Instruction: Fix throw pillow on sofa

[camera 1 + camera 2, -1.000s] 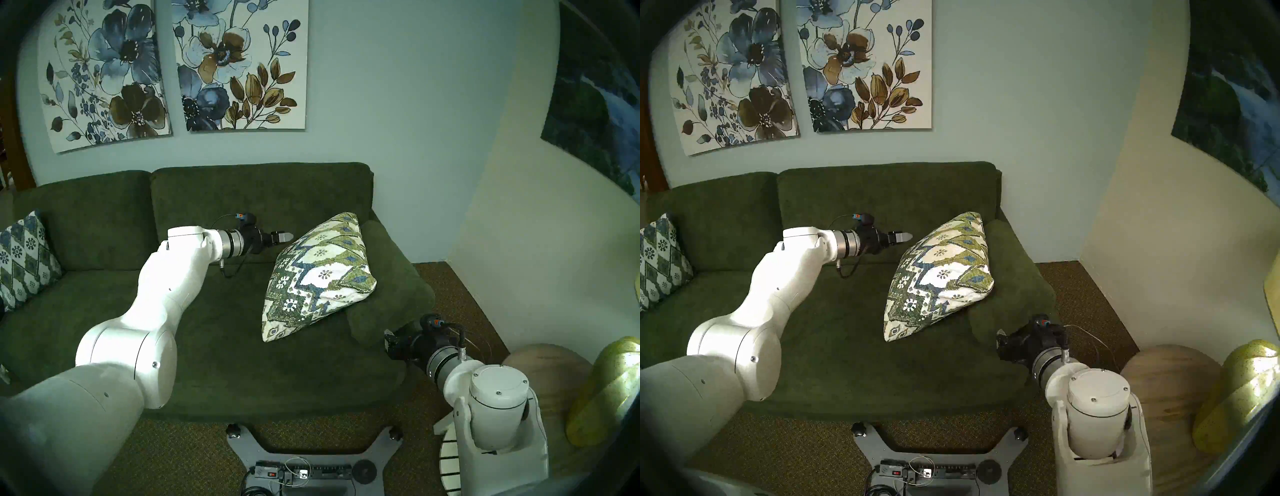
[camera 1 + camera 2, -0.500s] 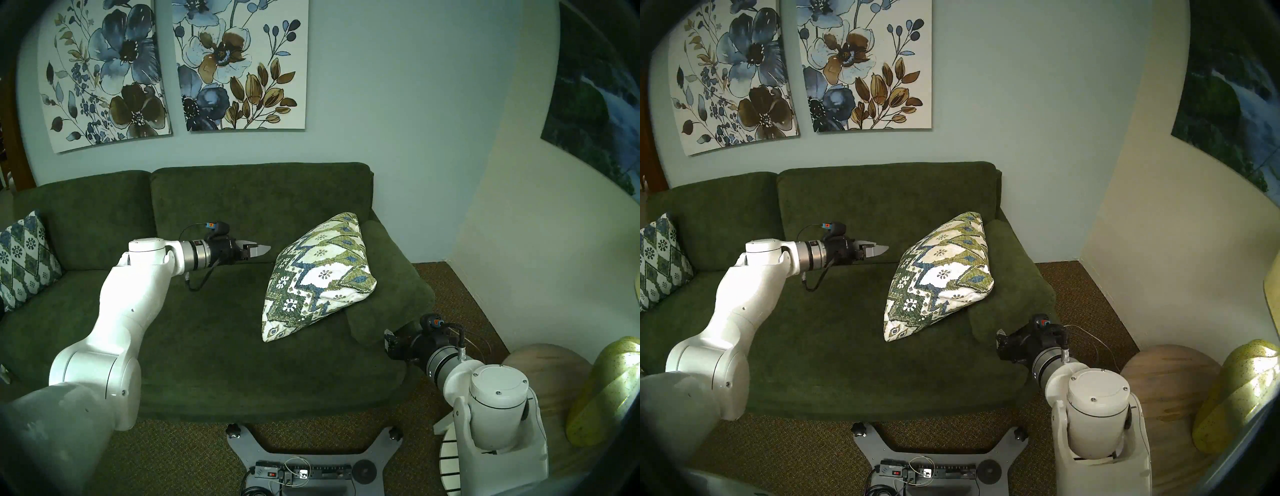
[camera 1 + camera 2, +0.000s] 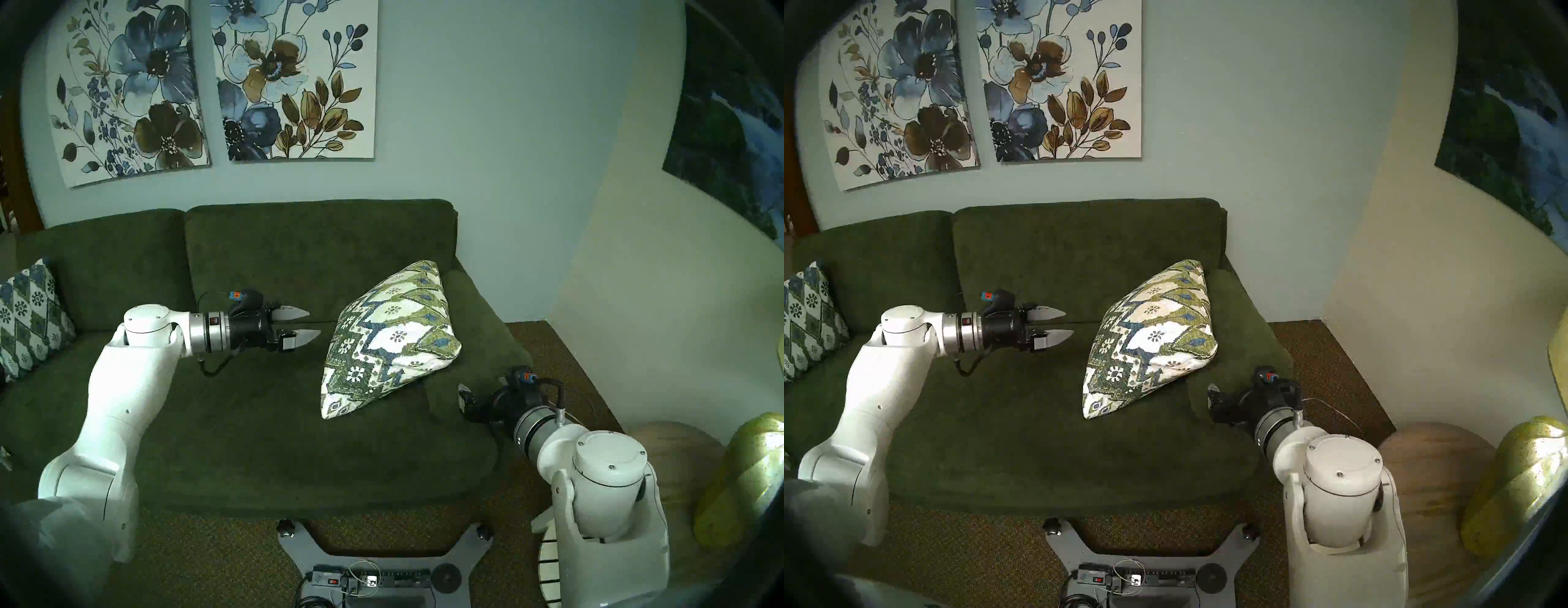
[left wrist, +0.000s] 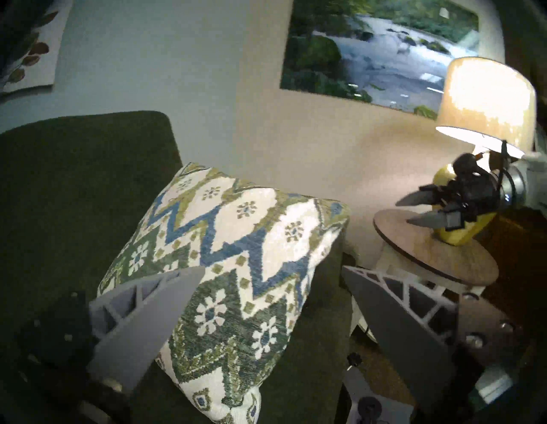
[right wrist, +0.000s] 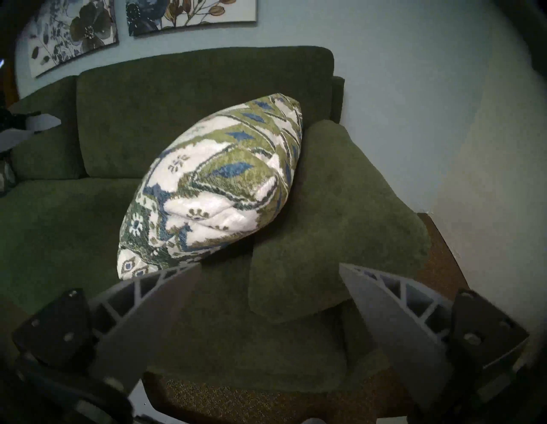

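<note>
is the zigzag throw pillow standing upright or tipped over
Tipped. The throw pillow leans on the sofa armrest, one corner low on the seat, another raised near the backrest.

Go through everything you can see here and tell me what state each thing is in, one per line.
throw pillow: tilted, leaning on the armrest, held by neither gripper.
left gripper: open, empty, short of the pillow.
right gripper: open, empty, by the armrest's front.
sofa: seat mostly bare.
second pillow: propped at the sofa's far left end.
lamp: switched on.
</note>
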Tool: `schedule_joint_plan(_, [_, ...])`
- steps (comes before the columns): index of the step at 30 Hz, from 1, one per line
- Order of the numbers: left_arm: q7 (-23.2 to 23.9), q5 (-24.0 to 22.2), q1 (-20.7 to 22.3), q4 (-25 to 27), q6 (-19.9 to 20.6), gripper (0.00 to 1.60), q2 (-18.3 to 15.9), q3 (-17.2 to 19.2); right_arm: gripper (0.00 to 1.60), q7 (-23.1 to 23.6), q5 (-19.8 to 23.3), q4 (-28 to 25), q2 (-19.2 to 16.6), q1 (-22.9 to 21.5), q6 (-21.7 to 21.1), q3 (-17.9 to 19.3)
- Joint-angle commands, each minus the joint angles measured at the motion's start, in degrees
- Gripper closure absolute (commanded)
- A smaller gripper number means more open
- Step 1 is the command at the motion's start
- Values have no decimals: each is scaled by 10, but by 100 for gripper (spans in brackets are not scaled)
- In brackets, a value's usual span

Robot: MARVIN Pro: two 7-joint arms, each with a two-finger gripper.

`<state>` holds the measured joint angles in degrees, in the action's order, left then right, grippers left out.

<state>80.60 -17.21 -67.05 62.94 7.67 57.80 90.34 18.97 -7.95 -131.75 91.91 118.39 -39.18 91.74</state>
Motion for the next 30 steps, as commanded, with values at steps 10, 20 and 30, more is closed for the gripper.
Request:
schedule_joint_plan(10, [44, -68, -100, 95, -99, 0, -46, 36, 0, 18, 46, 96, 2, -125, 14, -21])
schedule_joint_plan(20, [44, -90, -127, 116, -126, 0, -54, 43, 0, 19, 64, 142, 4, -175, 23, -16])
schedule_joint_plan(30, [44, -105, -144, 128, -143, 0, -61, 46, 0, 5, 80, 221, 4, -246, 15, -1])
